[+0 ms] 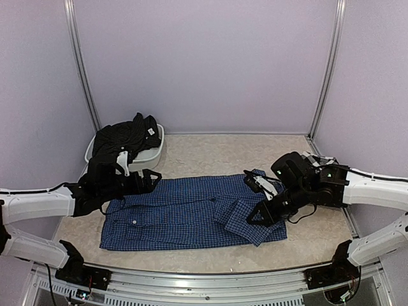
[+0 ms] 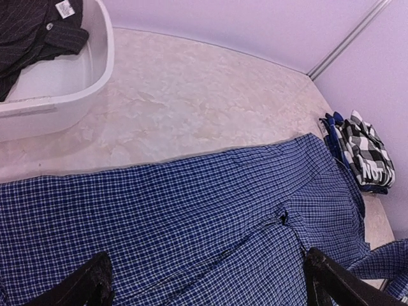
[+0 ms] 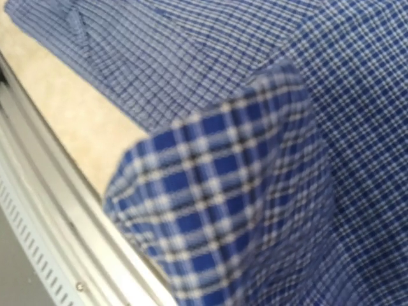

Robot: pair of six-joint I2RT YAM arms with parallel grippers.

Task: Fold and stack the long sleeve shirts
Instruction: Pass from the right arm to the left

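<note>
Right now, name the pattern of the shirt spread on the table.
The shirt is blue with a fine dark check, clearest in the left wrist view.

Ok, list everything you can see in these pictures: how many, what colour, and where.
blue checked shirt: one, blue with fine dark check, spread across the middle of the table
black shirt: one, black, heaped in the tub
black-and-white checked shirt: one, bold check, folded at the table's far right
tub: one, white, far left of the table
table: one, mottled beige, under everything
left gripper: one, black, open, over the blue checked shirt's far left edge
right gripper: one, black, shut on a raised fold of the blue checked shirt at its right end
</note>
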